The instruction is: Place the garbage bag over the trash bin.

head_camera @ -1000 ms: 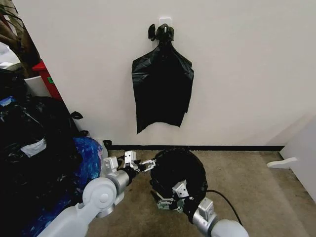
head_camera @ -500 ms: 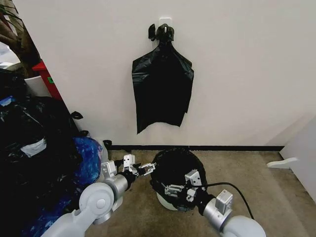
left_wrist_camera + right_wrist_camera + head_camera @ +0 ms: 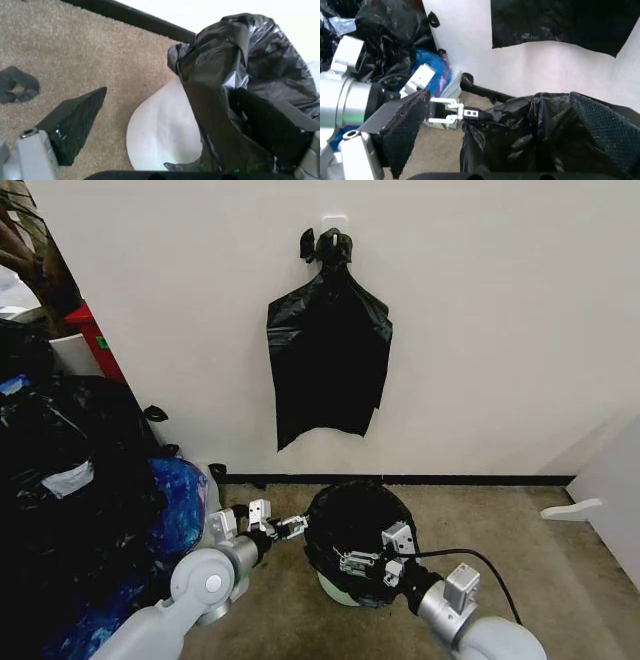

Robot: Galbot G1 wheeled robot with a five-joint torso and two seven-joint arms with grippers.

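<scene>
right gripper nearest to us, at the bin's near rim, its jaws spread wide either side of the bag's folded edge and, by the wrist view, not closed on anything; just beyond it sits the garbage bag, draped over the mouth of the trash bin on the carpet by the wall, glossy black bunched across the top with the white bin showing below; over on the robot's left side, the left gripper is at the bag's rim, one finger tucked into the plastic and the other standing clear over the carpet, so jaws apart, hooked rather than pinching; further back, the flat bunch of bags hangs from its wall hook, and the heap of black bags crowds the left; step in hand looks like spreading and seating the bag's mouth around the rim; next move likely calls for drawing the slack edge outward and down over the rim, both sides evenly, without dragging the light bin.
</scene>
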